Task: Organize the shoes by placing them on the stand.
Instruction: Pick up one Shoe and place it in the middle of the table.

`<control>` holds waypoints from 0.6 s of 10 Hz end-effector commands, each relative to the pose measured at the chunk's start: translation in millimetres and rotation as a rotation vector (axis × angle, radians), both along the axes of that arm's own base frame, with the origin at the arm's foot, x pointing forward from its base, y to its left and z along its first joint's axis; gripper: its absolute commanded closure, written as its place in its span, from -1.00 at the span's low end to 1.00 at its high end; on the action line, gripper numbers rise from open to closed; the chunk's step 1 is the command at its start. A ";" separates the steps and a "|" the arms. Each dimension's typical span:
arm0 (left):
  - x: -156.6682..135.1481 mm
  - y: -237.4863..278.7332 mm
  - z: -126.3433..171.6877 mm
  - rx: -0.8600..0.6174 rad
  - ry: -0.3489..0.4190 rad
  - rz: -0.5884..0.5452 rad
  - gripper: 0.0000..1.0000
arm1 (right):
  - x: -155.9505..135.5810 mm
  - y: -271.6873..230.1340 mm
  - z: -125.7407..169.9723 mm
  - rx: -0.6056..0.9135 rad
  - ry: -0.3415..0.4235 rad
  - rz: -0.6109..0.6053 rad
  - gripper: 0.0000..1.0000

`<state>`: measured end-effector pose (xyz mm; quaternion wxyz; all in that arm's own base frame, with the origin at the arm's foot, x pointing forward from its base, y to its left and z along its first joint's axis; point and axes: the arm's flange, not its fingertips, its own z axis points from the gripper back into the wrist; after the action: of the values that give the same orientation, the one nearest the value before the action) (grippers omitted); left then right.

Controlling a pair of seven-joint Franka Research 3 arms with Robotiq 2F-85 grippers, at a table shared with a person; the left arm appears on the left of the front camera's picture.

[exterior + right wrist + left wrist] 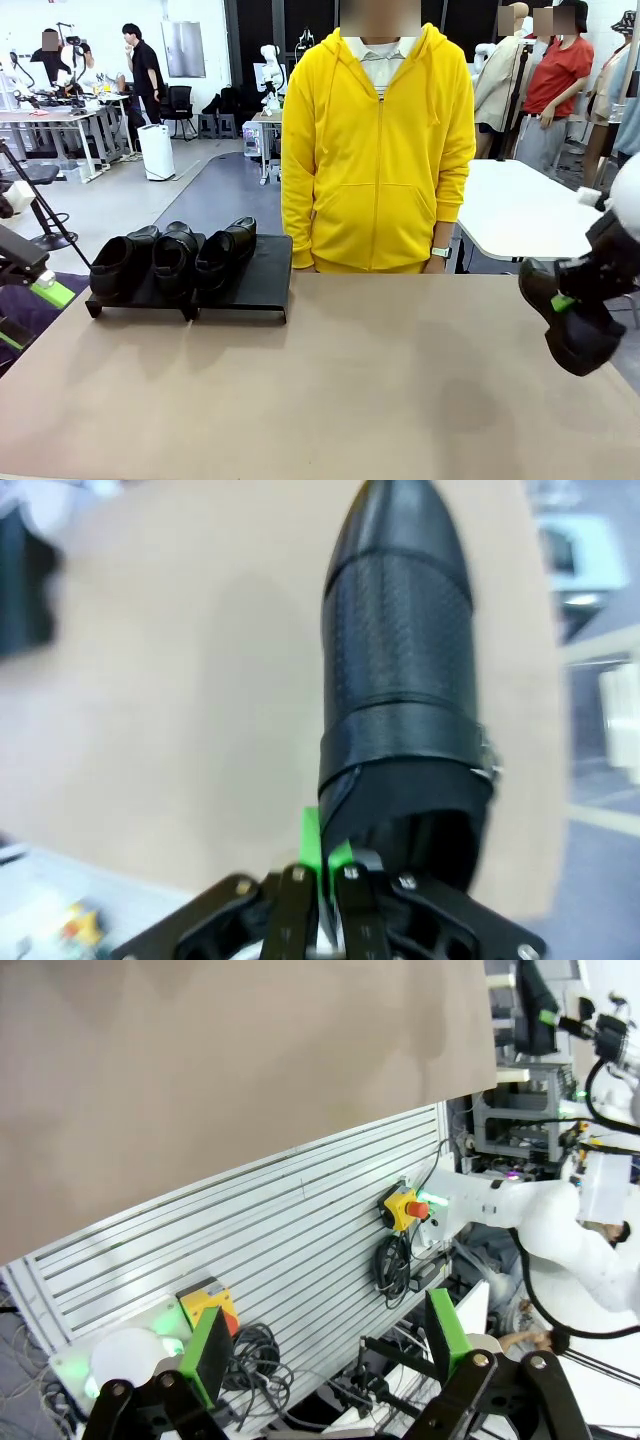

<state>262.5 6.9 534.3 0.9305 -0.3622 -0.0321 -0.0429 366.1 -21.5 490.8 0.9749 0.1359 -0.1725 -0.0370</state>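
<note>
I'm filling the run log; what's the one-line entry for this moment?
stand: three shoes on it | right gripper: shut on fourth shoe, off the table | left gripper: open, holding nothing

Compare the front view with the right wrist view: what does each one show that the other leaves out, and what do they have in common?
Front view alone: the stand at the table's far left, three shoes on it, with room at its right end, and a person in a yellow hoodie behind the table.

Right wrist view alone: a close look at the fourth shoe's textured upper, with the green pads pinching the rim of its opening.

Both: the right end effector shut on the fourth shoe, held above the tan table.
</note>
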 end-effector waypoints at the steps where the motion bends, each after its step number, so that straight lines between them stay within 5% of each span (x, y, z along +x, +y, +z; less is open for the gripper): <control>1: -0.4 0.7 0.9 -0.018 0.004 0.005 -1.00 | -63.3 51.1 20.3 0.147 0.011 0.079 1.00; 3: -0.4 0.7 0.9 -0.018 0.004 0.005 -1.00 | -87.8 88.8 33.4 0.148 -0.009 0.239 1.00; 6: -0.4 0.7 0.9 -0.018 0.004 0.005 -1.00 | -29.1 162.5 32.7 0.261 0.031 0.256 1.00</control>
<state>262.4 6.9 534.4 0.9305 -0.3624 -0.0324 -0.0431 299.4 122.4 531.8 0.9555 0.2558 -0.1231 0.0801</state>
